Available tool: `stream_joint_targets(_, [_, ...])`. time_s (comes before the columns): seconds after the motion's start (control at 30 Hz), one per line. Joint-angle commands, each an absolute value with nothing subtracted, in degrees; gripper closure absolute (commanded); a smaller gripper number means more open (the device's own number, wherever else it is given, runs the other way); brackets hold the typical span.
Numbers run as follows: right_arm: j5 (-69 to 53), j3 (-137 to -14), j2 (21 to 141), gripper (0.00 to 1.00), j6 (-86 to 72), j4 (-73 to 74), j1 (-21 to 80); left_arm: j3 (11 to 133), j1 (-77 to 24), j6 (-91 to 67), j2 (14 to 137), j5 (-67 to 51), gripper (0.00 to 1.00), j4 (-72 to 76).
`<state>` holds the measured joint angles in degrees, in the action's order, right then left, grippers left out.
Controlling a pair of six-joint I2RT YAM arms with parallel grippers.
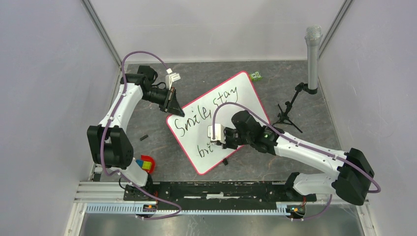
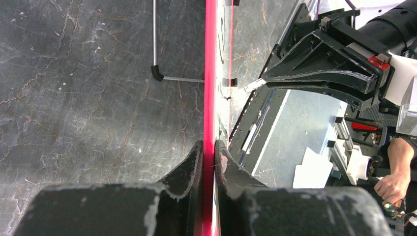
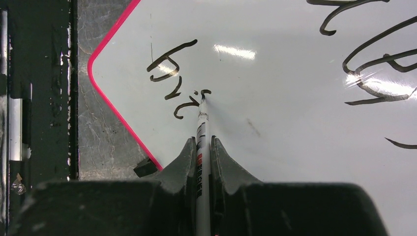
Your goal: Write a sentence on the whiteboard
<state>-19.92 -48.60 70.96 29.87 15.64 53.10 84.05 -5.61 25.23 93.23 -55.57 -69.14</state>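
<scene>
Two grips: left claw on pink-framed whiteboard, right claw on marker, sentence unfinished.

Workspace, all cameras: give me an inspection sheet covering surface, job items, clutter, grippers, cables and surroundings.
Surface: dark marbled table.
Job's things: whiteboard angled across the table; sentence reads "Smile, stay", second line only started; marker tip on the board.
Clutter: green block beyond the board's far corner; multicoloured cube by the left arm's base; small black piece left of the board; microphone on a tripod at right.
Grippers: left gripper shut on the whiteboard's edge; right gripper shut on the marker.
Cables: purple cable along each arm, one arcing over the board.
Surroundings: plain grey walls; person's hand at the left wrist view's edge.
</scene>
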Motion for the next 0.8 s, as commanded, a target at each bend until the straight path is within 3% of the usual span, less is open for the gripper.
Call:
stream_joint_targets(0.0, [-20.2,-48.3,68.5,1.00,30.1,16.5,52.8,85.0,-6.2,27.8,93.8,-53.3,0.98,-68.7])
stream_joint_targets(0.77, [-22.7,-48.3,69.3,1.00,28.5,15.6,47.9,85.1,-6.2,28.0,93.9,-53.5,0.98,-68.7])
